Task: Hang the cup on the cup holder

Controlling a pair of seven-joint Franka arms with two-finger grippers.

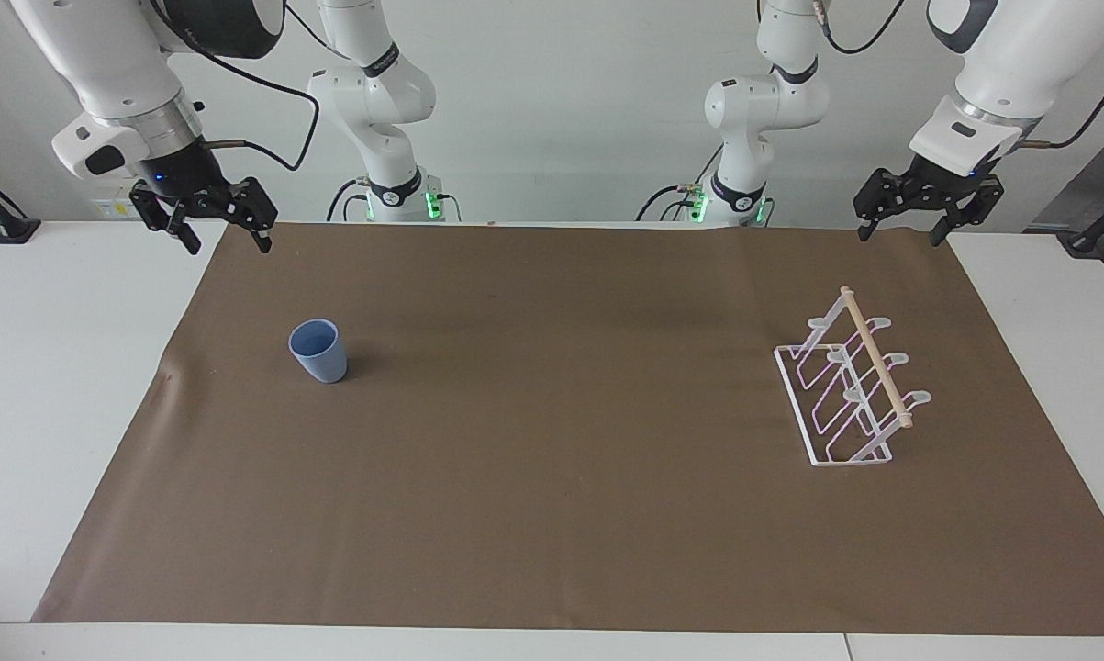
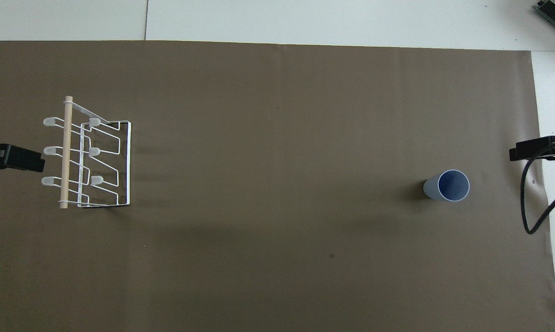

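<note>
The desk (image 1: pixel 74 386) carries a brown mat (image 1: pixel 561 514) that covers most of its top. On the mat, toward the left arm's end, stands the holder (image 1: pixel 850 390), a white wire rack topped by a wooden dowel; the dowel runs nearer-to-farther from the robots, and the prongs slant up and out to either side of it. The left tool (image 1: pixel 908 229) waits in the air over the mat's edge by that end, fingers spread and empty. The right tool (image 1: pixel 223 237) hangs over the mat's edge at the other end, likewise released and holding nothing. The cup (image 1: pixel 317 351) stands upright on the mat toward the right arm's end, well apart from the holder, mouth up, its long axis vertical and tapering to the base. It looks light, stiff and smooth, so probably a little slippery; a pinch across the wall just below the rim should hold it, and it must be turned mouth-down to sit over a prong.
</note>
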